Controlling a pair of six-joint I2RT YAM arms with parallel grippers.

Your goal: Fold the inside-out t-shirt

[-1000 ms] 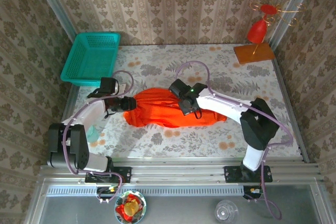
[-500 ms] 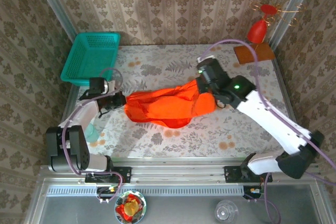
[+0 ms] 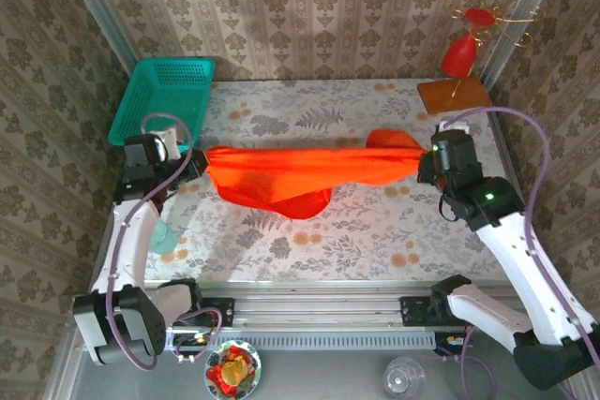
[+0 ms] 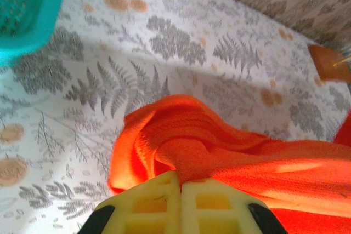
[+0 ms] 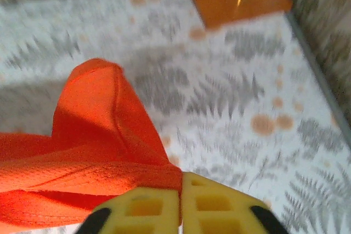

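Stretching from left to right across the middle of the table [image 3: 309, 241], the inside-out t-shirt [image 3: 309, 168] hung as a long orange band between the two arms, its long axis roughly parallel to the table's near edge. The left gripper [image 3: 194, 164] had the left end, just to the near side of the teal basket [image 3: 164, 100]. In the left wrist view its yellow fingers [image 4: 148, 204] were pressed together with a bunch of cloth pinched at the tips. The right gripper [image 3: 424, 164] had the right end, near the wooden base [image 3: 455, 94] of the red ornament [image 3: 461, 51] but apart from it. Its fingers [image 5: 214, 206] were likewise closed on a gathered fold. A loose flap sagged from the band toward the near side, left of centre, and seemed to reach the table. Each arm stood at its own end, so neither was nearer the middle. By my judgement the coming move turned on both ends travelling together, crosswise to the band, to lay the cloth flat; a harder pull along the axis risked slipping the thin cloth out of a pinch
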